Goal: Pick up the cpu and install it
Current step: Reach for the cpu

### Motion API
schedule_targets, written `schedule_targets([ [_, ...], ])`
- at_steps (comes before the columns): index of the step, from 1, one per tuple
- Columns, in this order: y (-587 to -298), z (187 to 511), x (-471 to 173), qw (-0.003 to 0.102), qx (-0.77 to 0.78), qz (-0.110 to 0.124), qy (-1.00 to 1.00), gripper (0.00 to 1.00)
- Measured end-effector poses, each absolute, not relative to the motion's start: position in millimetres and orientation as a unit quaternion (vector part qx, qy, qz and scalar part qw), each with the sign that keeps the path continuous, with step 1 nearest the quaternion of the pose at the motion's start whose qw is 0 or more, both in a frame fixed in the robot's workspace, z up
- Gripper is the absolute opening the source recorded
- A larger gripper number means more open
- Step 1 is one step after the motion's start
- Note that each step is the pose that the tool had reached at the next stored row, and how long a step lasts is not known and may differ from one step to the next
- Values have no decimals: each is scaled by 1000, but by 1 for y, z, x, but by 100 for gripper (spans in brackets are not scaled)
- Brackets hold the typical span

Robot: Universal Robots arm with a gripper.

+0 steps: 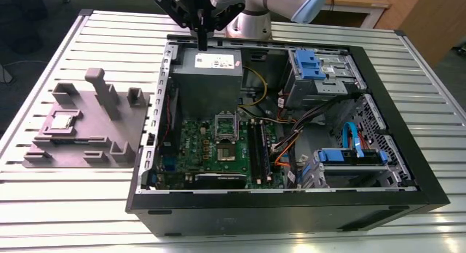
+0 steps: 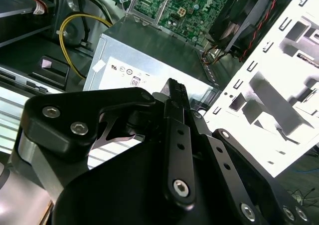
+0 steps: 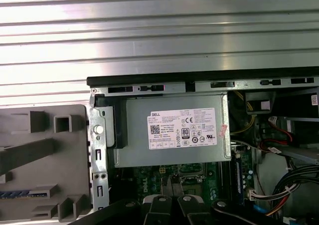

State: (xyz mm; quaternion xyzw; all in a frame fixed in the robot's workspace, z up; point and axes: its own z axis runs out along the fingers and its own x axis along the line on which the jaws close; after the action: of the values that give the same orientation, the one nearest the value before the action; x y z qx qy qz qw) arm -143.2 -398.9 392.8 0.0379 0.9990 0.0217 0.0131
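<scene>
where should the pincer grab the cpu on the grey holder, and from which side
Probably by two opposite edges of its thin rim, coming straight down from above. The cpu lies flat, metal top up, seated in the grey holder. Raised blocks stand close by on that holder, so a sideways approach looks cramped and the flat top offers nothing to pinch.

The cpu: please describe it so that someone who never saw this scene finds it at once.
Start at the open computer case; on the exterior view's left of it lies a grey fixture block. The cpu lies flat on that block, the one small shiny silver square among dull grey posts.
</scene>
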Motion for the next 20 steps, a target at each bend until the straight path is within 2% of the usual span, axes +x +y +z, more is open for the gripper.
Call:
schedule_targets([
  [20, -399, 392, -148, 13, 38, 22, 999, 10],
])
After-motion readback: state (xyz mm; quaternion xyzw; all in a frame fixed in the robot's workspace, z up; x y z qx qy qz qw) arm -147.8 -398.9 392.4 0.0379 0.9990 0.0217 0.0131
